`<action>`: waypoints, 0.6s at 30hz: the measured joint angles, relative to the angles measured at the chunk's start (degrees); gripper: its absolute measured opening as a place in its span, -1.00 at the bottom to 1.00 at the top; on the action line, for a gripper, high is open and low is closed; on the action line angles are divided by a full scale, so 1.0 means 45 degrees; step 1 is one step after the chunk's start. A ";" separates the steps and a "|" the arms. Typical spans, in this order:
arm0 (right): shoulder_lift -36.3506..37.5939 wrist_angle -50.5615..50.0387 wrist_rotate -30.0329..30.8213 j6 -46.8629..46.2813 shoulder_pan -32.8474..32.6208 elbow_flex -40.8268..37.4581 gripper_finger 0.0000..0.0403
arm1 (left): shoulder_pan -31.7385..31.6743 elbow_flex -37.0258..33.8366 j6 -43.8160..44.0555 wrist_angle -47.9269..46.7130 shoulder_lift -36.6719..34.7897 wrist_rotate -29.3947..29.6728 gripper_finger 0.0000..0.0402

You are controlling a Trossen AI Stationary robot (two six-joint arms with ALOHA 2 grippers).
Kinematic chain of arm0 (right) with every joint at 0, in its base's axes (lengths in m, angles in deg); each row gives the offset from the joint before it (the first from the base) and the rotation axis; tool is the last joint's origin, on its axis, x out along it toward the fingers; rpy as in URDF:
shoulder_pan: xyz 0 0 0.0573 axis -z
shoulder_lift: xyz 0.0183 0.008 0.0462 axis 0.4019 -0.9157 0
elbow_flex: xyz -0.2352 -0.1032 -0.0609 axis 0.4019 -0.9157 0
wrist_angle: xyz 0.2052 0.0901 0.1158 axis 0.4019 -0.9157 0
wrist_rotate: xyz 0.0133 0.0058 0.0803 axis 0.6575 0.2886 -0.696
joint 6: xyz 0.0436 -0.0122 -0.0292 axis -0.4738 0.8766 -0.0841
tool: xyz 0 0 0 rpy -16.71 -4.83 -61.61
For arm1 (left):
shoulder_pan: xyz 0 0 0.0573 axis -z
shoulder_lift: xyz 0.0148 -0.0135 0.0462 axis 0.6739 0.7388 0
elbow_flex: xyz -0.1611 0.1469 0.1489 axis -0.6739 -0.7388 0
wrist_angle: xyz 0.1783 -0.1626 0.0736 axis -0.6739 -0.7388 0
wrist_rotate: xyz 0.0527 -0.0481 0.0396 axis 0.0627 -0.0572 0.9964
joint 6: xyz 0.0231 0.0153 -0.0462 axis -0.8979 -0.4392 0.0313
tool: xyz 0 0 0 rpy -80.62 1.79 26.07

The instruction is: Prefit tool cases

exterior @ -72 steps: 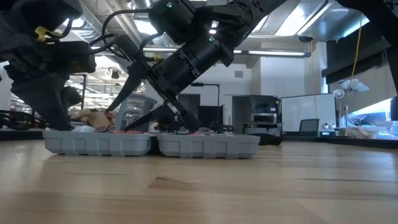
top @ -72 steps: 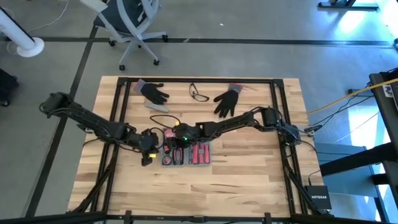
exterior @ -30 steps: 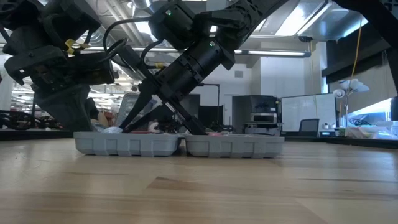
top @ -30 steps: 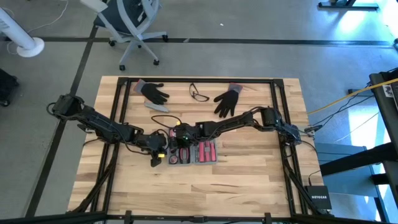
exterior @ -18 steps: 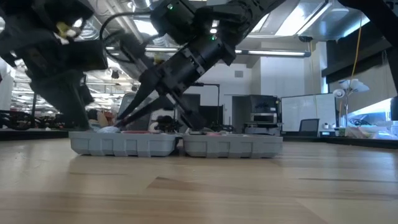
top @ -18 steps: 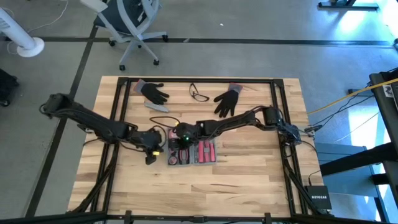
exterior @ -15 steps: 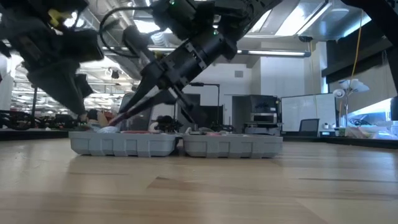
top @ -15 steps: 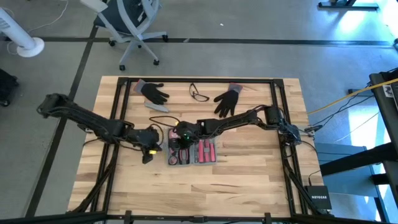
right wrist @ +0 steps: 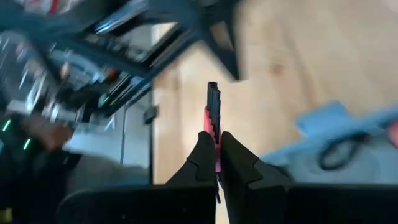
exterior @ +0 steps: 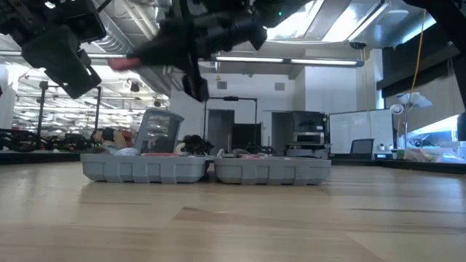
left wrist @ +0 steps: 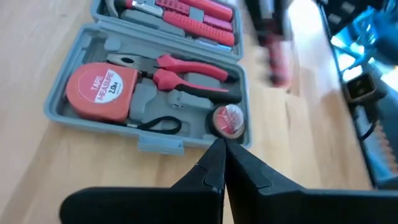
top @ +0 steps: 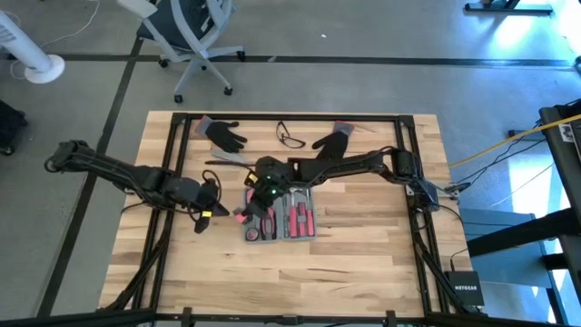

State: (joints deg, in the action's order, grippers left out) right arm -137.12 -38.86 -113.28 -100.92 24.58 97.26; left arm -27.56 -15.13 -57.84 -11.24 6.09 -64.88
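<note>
Risen right jaws, tool case (top: 277, 216) below

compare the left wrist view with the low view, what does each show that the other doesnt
Only the left wrist view shows inside the open blue-grey plastic tool case: an orange round tape measure, red-handled pliers and a small roll of tape, beyond the shut left gripper.

Only the low view shows the case's ribbed outer wall side-on, the room behind, and the right gripper raised above the table, shut on a slim red-and-black tool.

Both share the case lying open on the wooden table.
</note>
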 joint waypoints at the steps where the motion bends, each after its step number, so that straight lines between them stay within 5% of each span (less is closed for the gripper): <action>1: 0.0000 -0.0133 -0.0261 0.0284 0.0000 0.0213 -1.00 | 0.0000 0.0000 0.0183 0.0013 -0.0056 -0.0044 -1.00; 6: 0.0008 -0.1692 0.0016 0.1498 0.0000 0.1599 -1.00 | -0.0059 0.0012 0.1322 0.0144 -0.0322 -0.0077 -0.95; 18: 0.0010 -0.8284 0.4619 0.6064 -0.0039 0.5734 -1.00 | -0.2140 0.1516 0.3053 0.0200 -0.1304 -0.0370 -0.77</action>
State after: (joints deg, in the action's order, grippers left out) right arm -137.07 -76.14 -92.50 -73.63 24.41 123.06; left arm -37.19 -8.31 -44.10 -10.34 0.23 -66.54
